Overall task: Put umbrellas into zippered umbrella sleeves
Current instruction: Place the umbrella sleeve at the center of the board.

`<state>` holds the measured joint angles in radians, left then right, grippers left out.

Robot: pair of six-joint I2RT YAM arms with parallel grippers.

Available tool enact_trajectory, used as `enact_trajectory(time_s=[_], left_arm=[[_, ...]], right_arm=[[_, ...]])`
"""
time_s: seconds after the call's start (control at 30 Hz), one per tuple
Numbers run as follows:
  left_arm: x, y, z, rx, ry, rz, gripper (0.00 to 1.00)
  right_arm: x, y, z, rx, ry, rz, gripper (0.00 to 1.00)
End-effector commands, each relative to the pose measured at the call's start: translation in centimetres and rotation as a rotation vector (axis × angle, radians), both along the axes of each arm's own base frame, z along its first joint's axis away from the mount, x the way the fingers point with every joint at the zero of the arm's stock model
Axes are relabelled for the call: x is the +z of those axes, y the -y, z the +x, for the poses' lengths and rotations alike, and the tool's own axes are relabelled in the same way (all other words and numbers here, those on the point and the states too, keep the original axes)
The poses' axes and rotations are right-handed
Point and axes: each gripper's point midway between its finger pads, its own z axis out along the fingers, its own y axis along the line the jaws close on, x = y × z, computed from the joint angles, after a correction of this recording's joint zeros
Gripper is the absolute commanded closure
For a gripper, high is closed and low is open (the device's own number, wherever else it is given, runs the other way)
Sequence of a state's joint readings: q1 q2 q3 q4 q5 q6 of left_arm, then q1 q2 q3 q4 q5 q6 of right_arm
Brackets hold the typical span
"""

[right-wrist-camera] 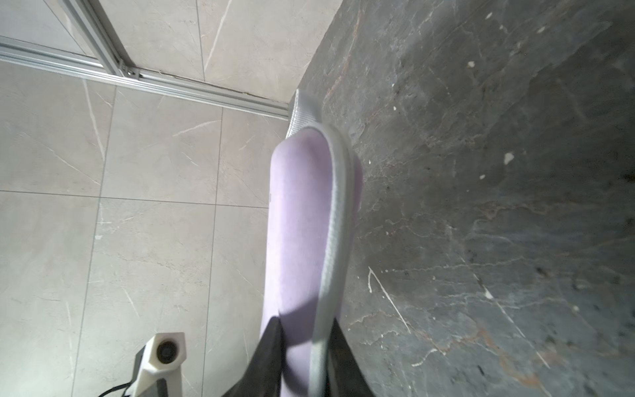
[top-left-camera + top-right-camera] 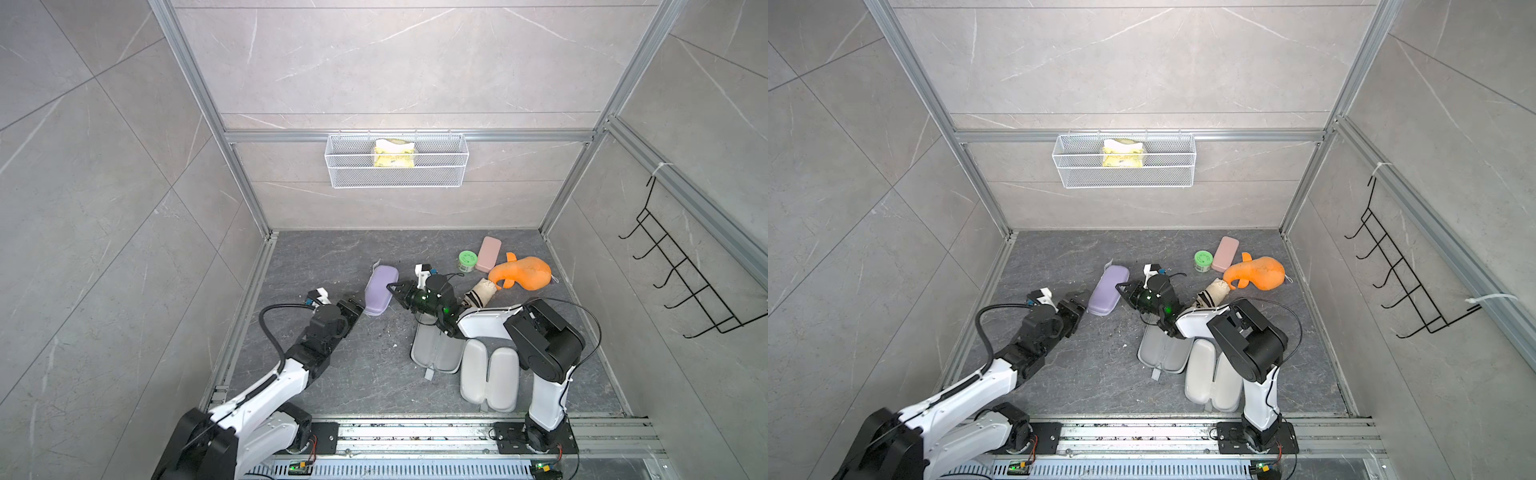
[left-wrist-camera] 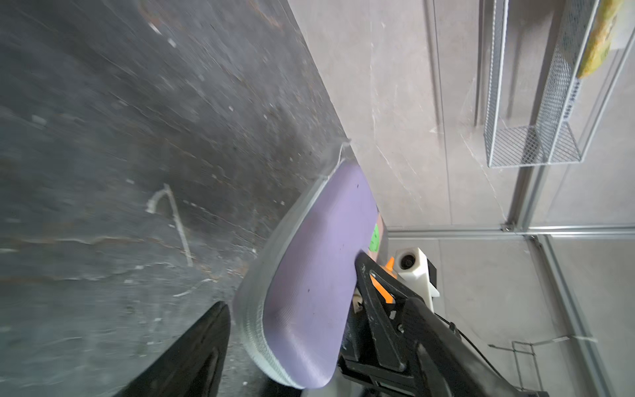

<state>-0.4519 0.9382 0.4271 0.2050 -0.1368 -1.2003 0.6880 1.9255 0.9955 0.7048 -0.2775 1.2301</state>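
A shut lilac sleeve point(image 2: 381, 291) point(image 2: 1108, 291) is held up above the dark floor left of centre. My right gripper point(image 2: 392, 287) point(image 1: 307, 343) is shut on its zippered edge point(image 1: 330, 240) from the right side. My left gripper point(image 2: 358, 308) is open at the sleeve's near end; one of its fingers point(image 3: 199, 347) stands apart from the lilac shell point(image 3: 309, 292). A cream umbrella point(image 2: 482, 293) with a tan handle lies behind the right arm. Two sleeves lie open in both top views, one grey-lined point(image 2: 436, 349) and one cream point(image 2: 490, 378).
An orange plush toy point(image 2: 521, 272), a green jar point(image 2: 467, 261) and a flat pink case point(image 2: 488, 253) sit at the back right. A wire basket point(image 2: 397, 160) hangs on the back wall and a black hook rack point(image 2: 681, 282) on the right wall.
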Motion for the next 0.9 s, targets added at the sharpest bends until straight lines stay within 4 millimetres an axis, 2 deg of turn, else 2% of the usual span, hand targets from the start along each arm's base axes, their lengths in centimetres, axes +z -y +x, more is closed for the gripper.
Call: enact_trajectory(time_s=[0.0,0.1,0.17,0.3,0.4,0.47,0.53,0.63,0.73,0.83,0.87], left_arm=[[-2.7,-3.9,-2.9,-0.018,-0.153,0.245,0.19],[-0.7,-5.7,-3.4,-0.018,-0.132,0.316,0.19],[0.7,-6.3,-3.5,-0.034,-0.114,0.348,0.19],[3.2,-6.2,-3.3,-0.081,-0.09,0.405,0.19],[4.1,-5.9,-3.1,-0.1,-0.078,0.413,0.19],[4.3,-5.8,-3.0,-0.102,-0.079,0.406,0.19],[4.3,-5.6,-2.8,-0.107,-0.08,0.396,0.19],[4.2,-5.5,-2.6,-0.106,-0.091,0.382,0.19],[4.8,-5.0,-2.1,-0.13,-0.089,0.385,0.19],[5.6,-3.7,-1.1,-0.204,-0.07,0.397,0.2],[5.6,-3.4,-0.7,-0.229,-0.066,0.418,0.2]], right_arm=[[-1.6,-2.8,-2.2,0.141,-0.022,-0.079,0.79],[-2.8,-6.1,-4.4,0.219,-0.05,-0.119,0.79],[-3.3,-8.4,-5.5,0.245,-0.062,-0.118,0.8],[-4.3,-13.4,-7.0,0.284,-0.087,-0.121,0.79],[-5.2,-16.1,-7.8,0.326,-0.104,-0.169,0.75],[-5.8,-16.9,-8.4,0.359,-0.117,-0.215,0.71],[-6.9,-16.7,-8.7,0.384,-0.138,-0.282,0.64],[-7.1,-15.5,-8.6,0.403,-0.136,-0.36,0.49],[-4.7,-13.2,-7.8,0.438,-0.047,-0.463,0.41],[-1.7,-9.1,-7.3,0.433,-0.004,-0.562,0.38],[-0.8,-7.1,-7.1,0.418,-0.008,-0.587,0.38]])
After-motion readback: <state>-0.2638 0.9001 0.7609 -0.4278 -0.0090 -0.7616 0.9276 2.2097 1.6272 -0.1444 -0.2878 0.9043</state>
